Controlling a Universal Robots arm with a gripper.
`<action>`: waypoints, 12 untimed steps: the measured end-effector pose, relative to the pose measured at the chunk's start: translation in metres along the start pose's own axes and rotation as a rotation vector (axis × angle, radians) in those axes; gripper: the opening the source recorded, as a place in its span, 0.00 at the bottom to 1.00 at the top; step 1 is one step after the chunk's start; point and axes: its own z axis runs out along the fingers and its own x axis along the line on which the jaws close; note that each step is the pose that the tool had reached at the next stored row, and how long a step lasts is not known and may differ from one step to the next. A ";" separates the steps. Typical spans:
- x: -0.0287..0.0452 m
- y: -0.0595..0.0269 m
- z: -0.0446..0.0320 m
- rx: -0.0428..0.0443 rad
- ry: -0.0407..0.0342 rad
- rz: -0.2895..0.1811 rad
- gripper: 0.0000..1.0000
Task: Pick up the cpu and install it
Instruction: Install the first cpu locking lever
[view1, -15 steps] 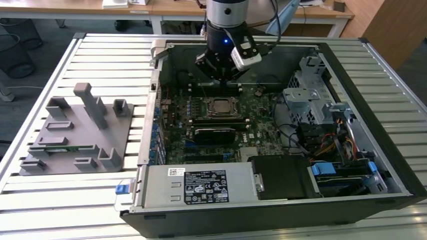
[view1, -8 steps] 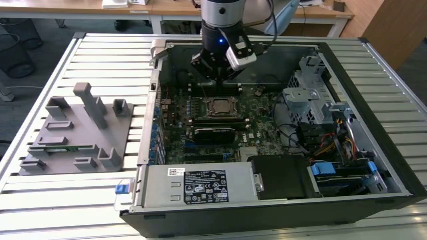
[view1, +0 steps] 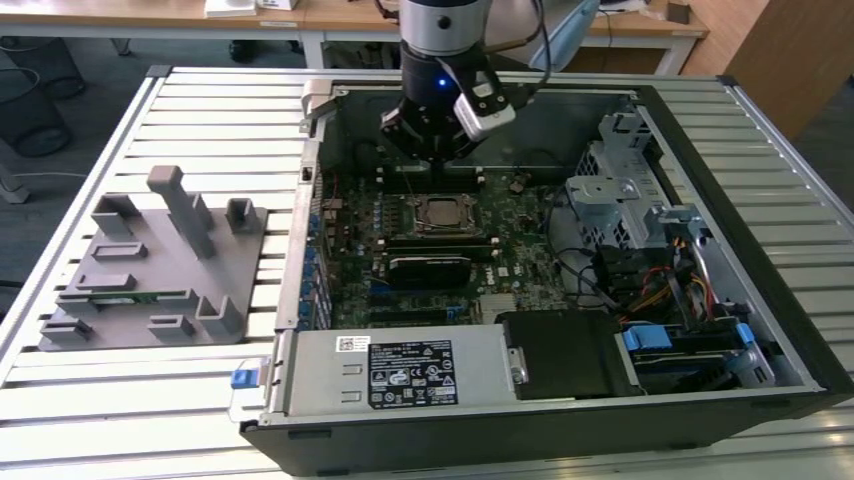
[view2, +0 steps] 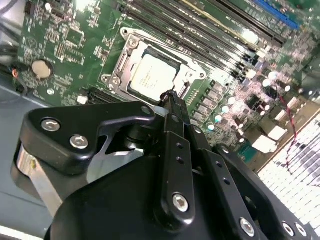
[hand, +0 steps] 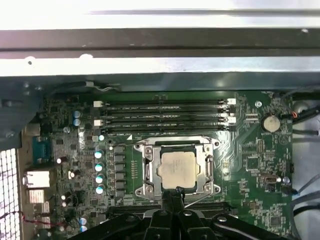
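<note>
Above socket frame (hand: 176, 167) | cpu (hand: 176, 167) seated | end effector (hand: 176, 191) fingers together, empty

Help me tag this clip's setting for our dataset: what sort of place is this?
Probably a robotics lab or test bench for PC assembly. An open computer case lies on a slatted metal table, a grey parts fixture sits beside it, and office desks stand behind. The cpu sits in its socket.

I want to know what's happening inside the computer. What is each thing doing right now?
Chip: sitting flat in its socket.
Socket frame: open around the chip.
Gripper: above the board, near the chip, holding nothing.
Computer case: side open.
Grey holder: on the table, beside the case.
</note>
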 end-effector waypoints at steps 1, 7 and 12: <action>0.0002 0.0000 0.0001 -0.0007 -0.0003 -0.015 0.11; 0.0147 -0.0003 0.0003 -0.0014 -0.0006 -0.033 0.11; 0.0305 -0.0005 0.0037 -0.0016 -0.0008 -0.037 0.11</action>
